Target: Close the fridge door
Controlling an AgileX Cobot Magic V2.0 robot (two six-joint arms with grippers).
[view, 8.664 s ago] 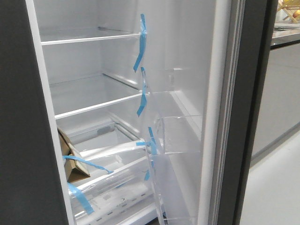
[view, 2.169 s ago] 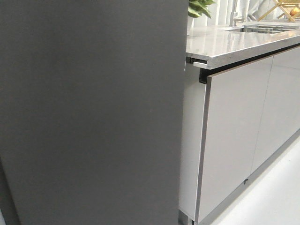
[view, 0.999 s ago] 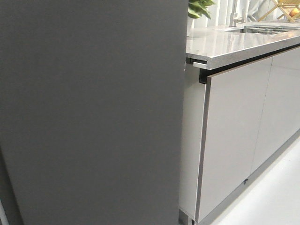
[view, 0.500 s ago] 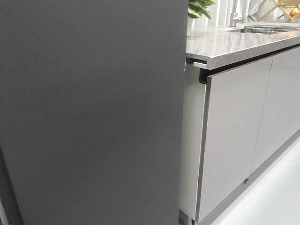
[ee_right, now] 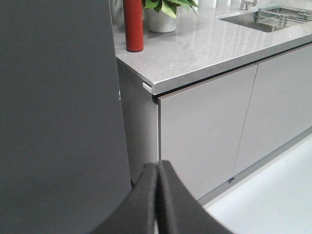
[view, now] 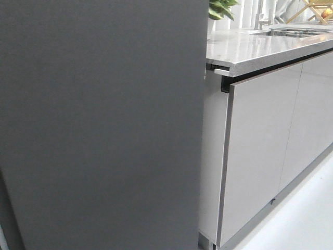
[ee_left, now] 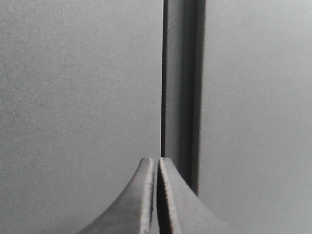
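Closing step looks all but done: fridge door (view: 99, 125) fills the front view from 9 o'clock, no interior showing. Left gripper (ee_left: 156, 168) and right gripper (ee_right: 157, 173) both clenched, holding nothing. Next: probably a confirming press, then retreat.

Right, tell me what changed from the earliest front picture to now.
The fridge door swung shut: earlier it stood open, showing white shelves, clear bins and blue tape; now its dark grey face fills the left of the front view, with the light grey cabinet fronts and worktop in sight beside it. Over the last two seconds nothing visibly moved. Both grippers, left and right, are shut on nothing.
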